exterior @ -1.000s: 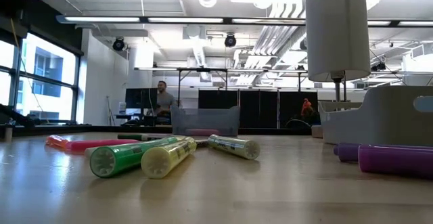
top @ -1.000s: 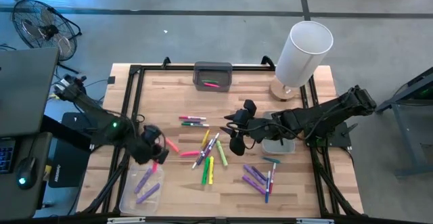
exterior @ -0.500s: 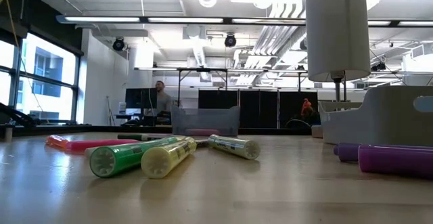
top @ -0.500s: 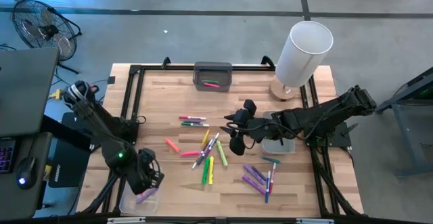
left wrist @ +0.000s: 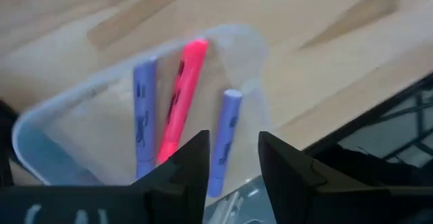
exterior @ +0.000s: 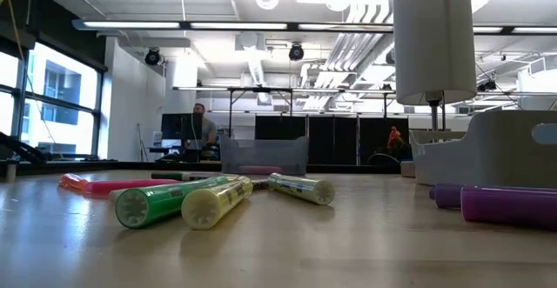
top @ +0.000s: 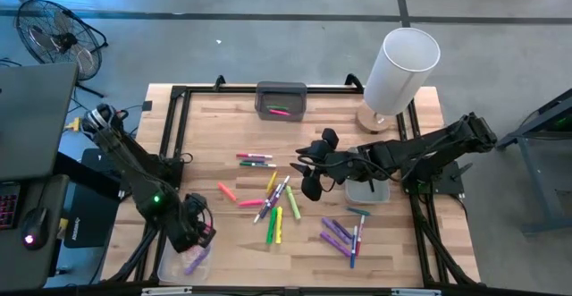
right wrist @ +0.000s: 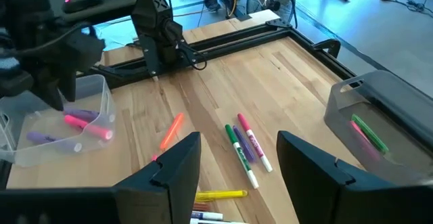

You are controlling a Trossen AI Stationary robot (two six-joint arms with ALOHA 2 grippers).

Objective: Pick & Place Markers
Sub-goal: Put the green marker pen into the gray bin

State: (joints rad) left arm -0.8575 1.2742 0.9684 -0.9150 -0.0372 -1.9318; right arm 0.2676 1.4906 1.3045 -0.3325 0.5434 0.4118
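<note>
— Where's the pink marker (left wrist: pixel 178 105) now?

— Lying in the clear tray (top: pixel 172 269) at the near left corner, between two purple ones. My left gripper (left wrist: pixel 232 158) hangs just above, fingers spread, holding nothing.

— And the right gripper (right wrist: pixel 235 158)?

— Spread wide, waiting over the scattered markers (top: pixel 275 208) mid-table. I'd lift the left arm straight up, so I don't clip the tray wall.

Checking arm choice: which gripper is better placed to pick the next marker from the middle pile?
Right. The right gripper hangs open beside the loose markers; the left gripper is over the clear plastic tray.
</note>
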